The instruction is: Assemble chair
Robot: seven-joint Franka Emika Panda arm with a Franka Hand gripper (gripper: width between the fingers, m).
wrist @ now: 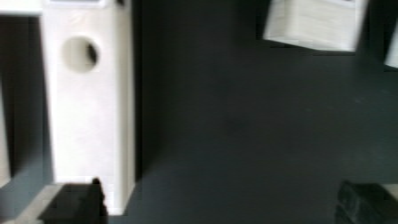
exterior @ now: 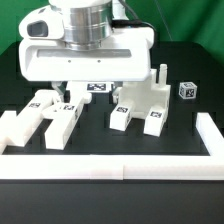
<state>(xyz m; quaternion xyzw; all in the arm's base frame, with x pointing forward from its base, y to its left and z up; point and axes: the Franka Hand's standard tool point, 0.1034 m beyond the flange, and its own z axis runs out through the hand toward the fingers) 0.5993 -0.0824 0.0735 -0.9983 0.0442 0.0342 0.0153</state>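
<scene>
The chair lies in loose white tagged pieces on the black table. A blocky piece with two tagged ends (exterior: 140, 105) and an upright peg (exterior: 160, 75) sits to the exterior view's right of centre. Several bar and leg pieces (exterior: 55, 112) lie to the exterior view's left. My gripper (exterior: 90, 85) hangs low over the middle of the table, between these groups. In the wrist view a long white bar with an oval hole (wrist: 89, 110) runs beside one fingertip (wrist: 75, 203). The gripper (wrist: 222, 205) is open with only bare table between its fingers.
A long white border rail (exterior: 110, 160) runs along the front and turns up both sides. A small tagged white cube (exterior: 187, 90) stands at the exterior view's far right. Another white piece (wrist: 320, 22) shows at the wrist view's corner.
</scene>
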